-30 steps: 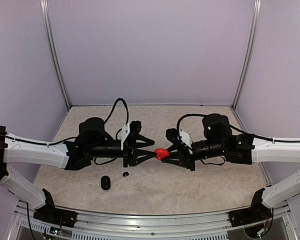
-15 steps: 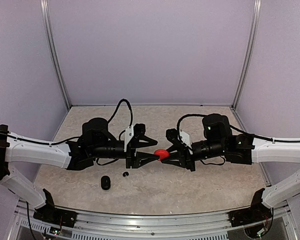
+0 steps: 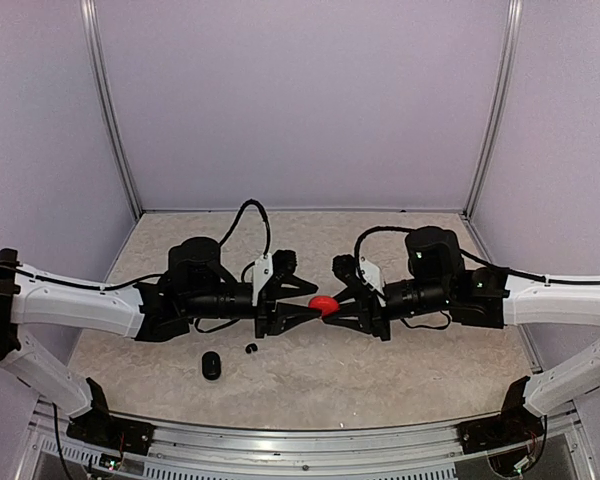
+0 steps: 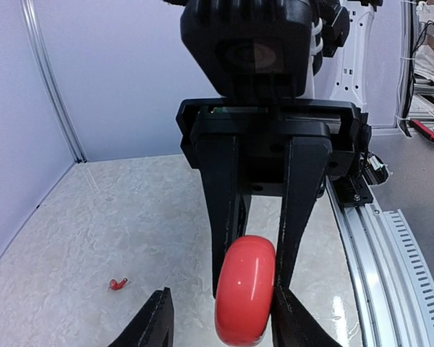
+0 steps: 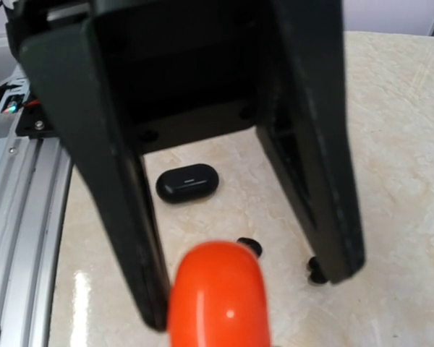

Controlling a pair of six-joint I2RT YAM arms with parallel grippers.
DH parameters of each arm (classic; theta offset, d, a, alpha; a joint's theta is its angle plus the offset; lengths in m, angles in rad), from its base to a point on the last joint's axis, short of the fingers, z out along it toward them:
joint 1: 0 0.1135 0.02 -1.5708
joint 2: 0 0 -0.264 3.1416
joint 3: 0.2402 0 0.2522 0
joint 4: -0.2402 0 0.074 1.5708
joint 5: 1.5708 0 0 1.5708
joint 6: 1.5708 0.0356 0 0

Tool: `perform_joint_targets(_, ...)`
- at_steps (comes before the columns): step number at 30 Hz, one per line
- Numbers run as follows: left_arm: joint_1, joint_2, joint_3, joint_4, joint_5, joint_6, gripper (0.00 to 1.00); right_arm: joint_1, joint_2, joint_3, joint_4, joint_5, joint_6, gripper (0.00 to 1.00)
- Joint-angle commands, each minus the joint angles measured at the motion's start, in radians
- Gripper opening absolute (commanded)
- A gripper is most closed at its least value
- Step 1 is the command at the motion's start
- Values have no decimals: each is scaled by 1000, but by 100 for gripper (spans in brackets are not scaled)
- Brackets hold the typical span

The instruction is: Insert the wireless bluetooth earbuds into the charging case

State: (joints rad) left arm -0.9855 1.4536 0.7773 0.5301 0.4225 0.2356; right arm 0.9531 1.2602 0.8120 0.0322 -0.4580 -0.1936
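My right pincer (image 3: 332,307) clamps red case (image 4: 246,289), left pincer (image 3: 308,311) half-spread astride. One black case (image 5: 188,182), two black buds (image 5: 249,246), one red bud (image 4: 117,283).

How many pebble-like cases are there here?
2: the red case, mid-air in the right gripper; the black case on the table, front left. More may be hidden.

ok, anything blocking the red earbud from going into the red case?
The lid: the red case looks shut, no cavity showing. It's clamped off the table in the right gripper, left gripper open around it. Nothing lies beside the red earbud.
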Motion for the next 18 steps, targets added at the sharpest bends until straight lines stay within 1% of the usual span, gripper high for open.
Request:
perform_joint_targets(1,16,-44,-10,35,-74,-4,45,6,-10,-1,-8,-41,-10,13)
perform_joint_targets(6,27,-62,-28,55,-82,-19,43,5,-17,-9,-6,-43,-9,13)
perform_joint_targets(18,32,-68,-45,75,-134,-18,44,6,-22,-10,-4,-73,-9,13)
